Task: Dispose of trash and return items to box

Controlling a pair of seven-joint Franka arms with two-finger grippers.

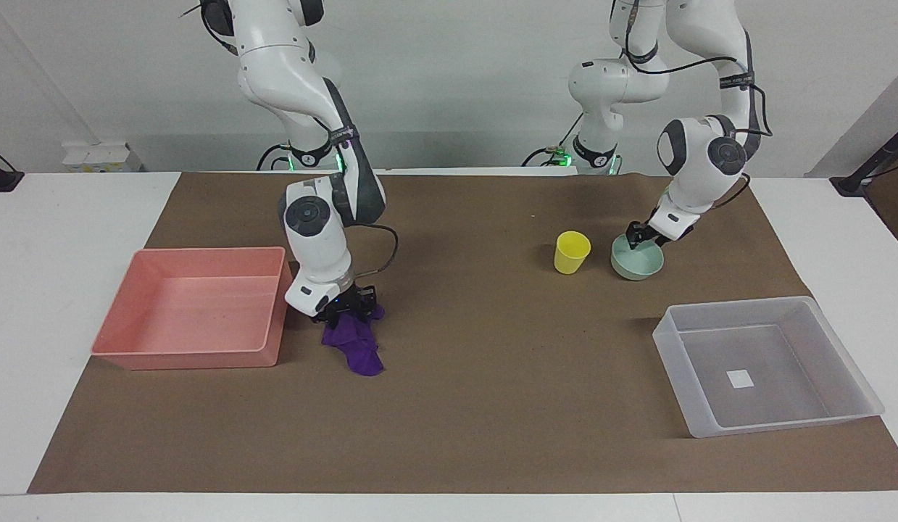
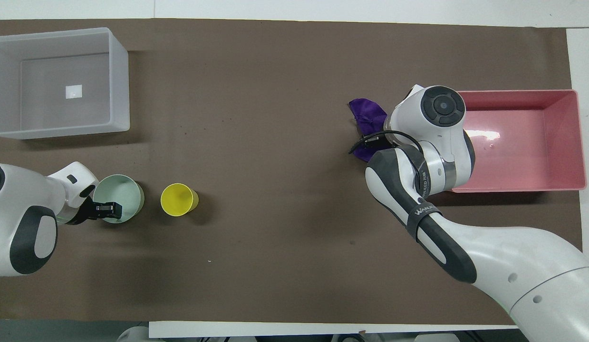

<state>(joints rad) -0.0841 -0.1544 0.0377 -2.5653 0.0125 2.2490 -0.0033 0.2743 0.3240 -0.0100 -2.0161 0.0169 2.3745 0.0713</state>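
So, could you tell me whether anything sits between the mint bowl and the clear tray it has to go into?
Nothing visible does. The mint-green bowl stands nearer the robots than the clear-grey tray, with bare brown paper between them. The yellow cup stands beside the bowl, off that path.
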